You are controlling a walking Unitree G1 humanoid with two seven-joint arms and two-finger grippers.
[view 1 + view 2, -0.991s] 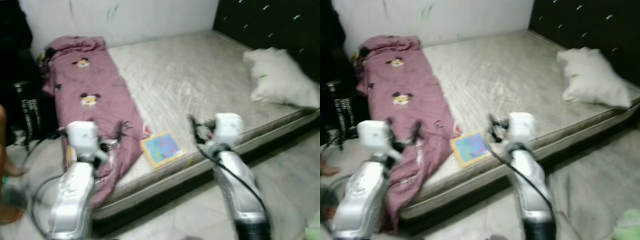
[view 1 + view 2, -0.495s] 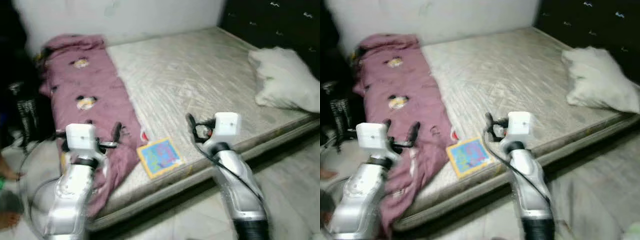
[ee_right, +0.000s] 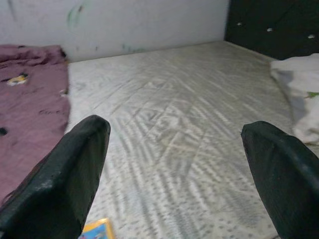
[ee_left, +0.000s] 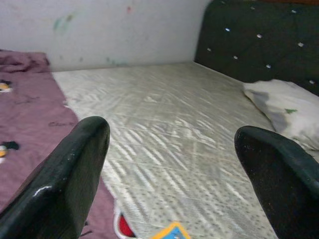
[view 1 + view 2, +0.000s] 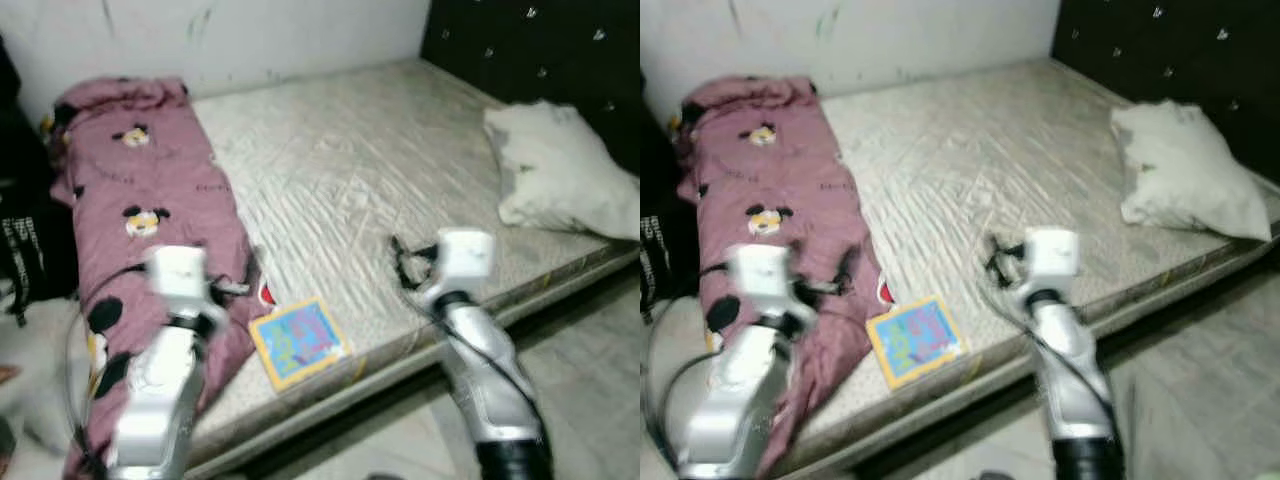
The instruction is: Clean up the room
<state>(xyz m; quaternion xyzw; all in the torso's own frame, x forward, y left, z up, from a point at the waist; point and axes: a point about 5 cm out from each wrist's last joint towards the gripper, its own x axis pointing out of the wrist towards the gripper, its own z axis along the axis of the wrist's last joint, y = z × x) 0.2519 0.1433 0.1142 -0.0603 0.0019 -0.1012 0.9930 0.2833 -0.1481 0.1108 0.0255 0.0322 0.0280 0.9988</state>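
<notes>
Bare mattress (image 5: 380, 170) ahead: your left hand (image 4: 169, 164) and right hand (image 3: 174, 164) hover wide open, empty, positioned on either side of the colourful book (image 5: 298, 341).

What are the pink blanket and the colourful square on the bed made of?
The blanket looks like soft matte fabric: it wrinkles and droops over the bed edge. The square lies flat with straight edges, likely a card or foam book; blur leaves that open.
</notes>
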